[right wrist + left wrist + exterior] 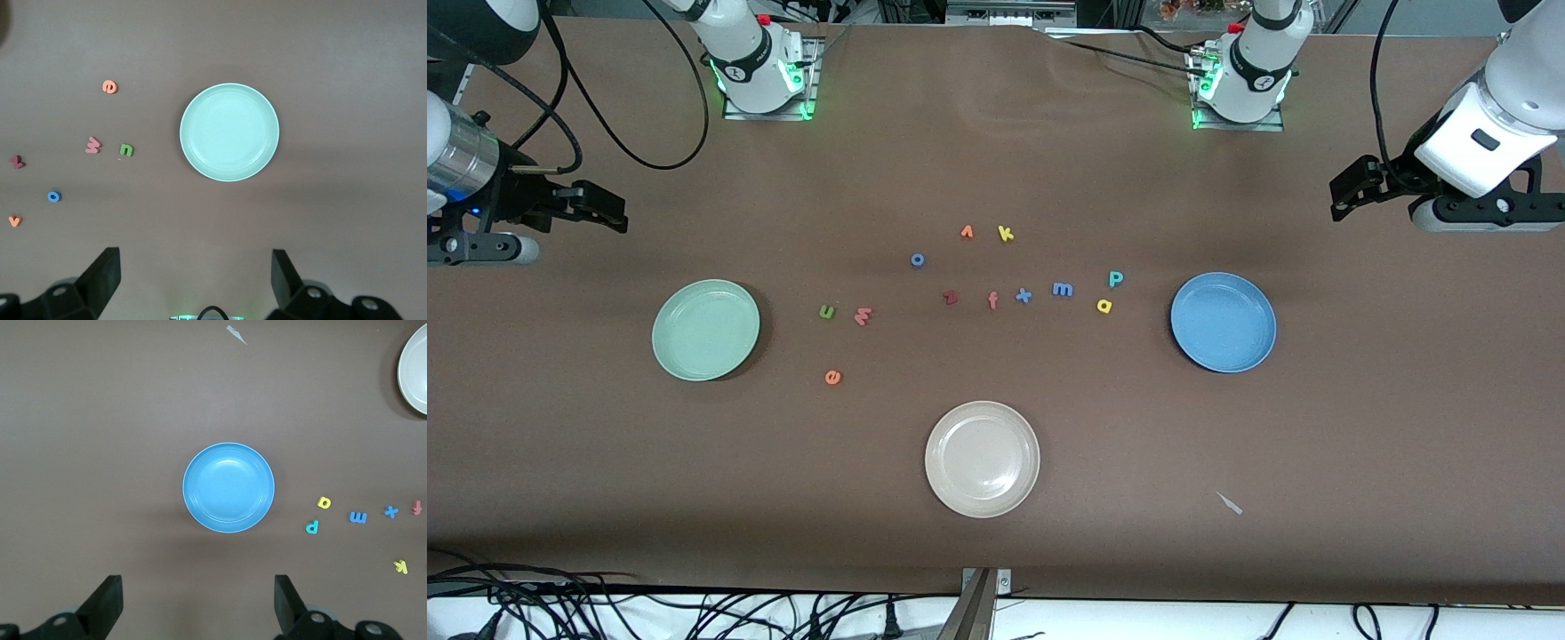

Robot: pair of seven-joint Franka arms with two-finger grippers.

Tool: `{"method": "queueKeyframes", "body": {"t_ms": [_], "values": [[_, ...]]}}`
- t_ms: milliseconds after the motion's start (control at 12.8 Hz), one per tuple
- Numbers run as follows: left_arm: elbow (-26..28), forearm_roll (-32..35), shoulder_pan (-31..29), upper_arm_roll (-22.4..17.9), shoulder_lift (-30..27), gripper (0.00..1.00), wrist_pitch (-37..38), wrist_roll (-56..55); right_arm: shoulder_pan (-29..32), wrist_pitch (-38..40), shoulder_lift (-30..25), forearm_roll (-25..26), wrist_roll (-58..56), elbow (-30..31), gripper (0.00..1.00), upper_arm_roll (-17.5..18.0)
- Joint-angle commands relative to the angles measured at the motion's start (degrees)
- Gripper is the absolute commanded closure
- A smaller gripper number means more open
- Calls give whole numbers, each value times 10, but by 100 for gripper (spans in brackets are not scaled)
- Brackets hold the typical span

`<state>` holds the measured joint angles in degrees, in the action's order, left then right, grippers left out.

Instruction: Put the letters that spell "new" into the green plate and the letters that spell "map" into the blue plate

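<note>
The green plate [705, 330] [229, 131] lies empty toward the right arm's end, the blue plate [1224, 322] [228, 487] empty toward the left arm's end. Between them on the table lie the olive "n" [827, 311] [126, 150], pink "w" [862, 316] [93, 145], orange "e" [832, 377] [109, 87], blue "m" [1063, 289] [358, 517], yellow "a" [1104, 307] [324, 502] and teal "p" [1115, 278] [312, 527]. My left gripper [1343, 197] [198, 587] hangs open high by the blue plate. My right gripper [615, 216] [195, 263] hangs open high by the green plate. Neither holds anything.
A beige plate [982, 459] [415, 367] sits nearest the front camera. Other letters lie mid-table: dark red "z" [951, 298], salmon "f" [992, 300], blue "x" [1024, 295], blue "o" [917, 260], orange "v" [967, 232], yellow "k" [1005, 234]. A pale scrap [1230, 503] lies near the front edge.
</note>
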<state>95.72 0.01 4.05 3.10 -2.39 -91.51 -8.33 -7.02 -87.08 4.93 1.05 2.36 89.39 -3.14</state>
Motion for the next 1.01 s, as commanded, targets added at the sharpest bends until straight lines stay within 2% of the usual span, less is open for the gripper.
{"method": "queueKeyframes", "body": {"t_ms": [0,312,624,936], "values": [[-19,-2,3,-1,8,0,13,-5,-8,3,2,-7,7,3,0,3],[-19,-2,3,-1,8,0,13,-5,-29,-5,17,-7,7,1,0,4],[-19,-2,3,-1,8,0,13,-5,-51,-51,34,-10,22,5,0,4],[-19,-2,3,-1,8,0,13,-5,-103,-103,89,-21,75,12,0,5]]}}
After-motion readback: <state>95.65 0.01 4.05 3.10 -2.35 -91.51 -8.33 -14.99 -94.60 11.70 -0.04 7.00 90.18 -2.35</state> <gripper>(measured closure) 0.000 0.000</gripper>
